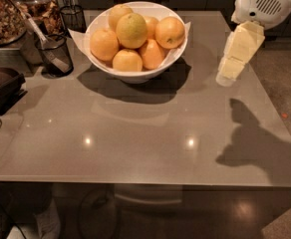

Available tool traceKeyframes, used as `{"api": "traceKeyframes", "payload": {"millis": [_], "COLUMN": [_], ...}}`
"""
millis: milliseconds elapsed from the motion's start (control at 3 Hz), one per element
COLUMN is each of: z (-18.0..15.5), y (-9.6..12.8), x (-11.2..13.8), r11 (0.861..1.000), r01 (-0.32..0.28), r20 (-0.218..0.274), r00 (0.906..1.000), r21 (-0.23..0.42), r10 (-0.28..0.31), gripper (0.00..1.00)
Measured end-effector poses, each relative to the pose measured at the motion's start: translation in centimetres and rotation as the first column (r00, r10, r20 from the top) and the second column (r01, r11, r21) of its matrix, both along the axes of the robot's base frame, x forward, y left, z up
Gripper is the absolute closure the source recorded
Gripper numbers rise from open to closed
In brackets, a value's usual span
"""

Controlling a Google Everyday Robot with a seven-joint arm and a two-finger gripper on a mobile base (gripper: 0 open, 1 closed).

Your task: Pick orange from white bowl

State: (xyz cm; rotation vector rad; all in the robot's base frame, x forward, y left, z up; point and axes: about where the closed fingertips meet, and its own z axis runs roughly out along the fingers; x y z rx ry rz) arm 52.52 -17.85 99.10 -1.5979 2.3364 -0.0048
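Several round citrus fruits fill the white bowl (135, 74), a wide, glossy dish with paper liner (77, 35) corners poking past its rim, set at the far side of the smooth grey tabletop (135, 133). The orange (131, 30), largest and palest with a dull greenish skin, sits on top of the pile among smaller, deeper-orange fruits (104, 44). To the right, well apart from the orange and outside the bowl, the cream-coloured gripper (226, 76) hangs above the tabletop; its grip is fully open. Left of the bowl, a black mesh cup (55, 56) holds a utensil.
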Motion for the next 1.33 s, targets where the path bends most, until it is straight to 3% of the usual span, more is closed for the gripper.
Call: {"api": "traceKeyframes", "payload": {"millis": [333,667,1333], "z": [1.1,1.1,2.9], "y": [0.8,0.8,5.6], "x": [0.7,0.7,6.5], "r11": [1.0,1.0,0.988], "r01": [-0.012,-0.012,-0.078], "r20": [0.039,0.039,0.106], "r00": [0.9992,0.9992,0.9923], "r21": [0.015,0.015,0.134], "r10": [0.011,0.011,0.064], "gripper": [0.0,0.0,0.0]}}
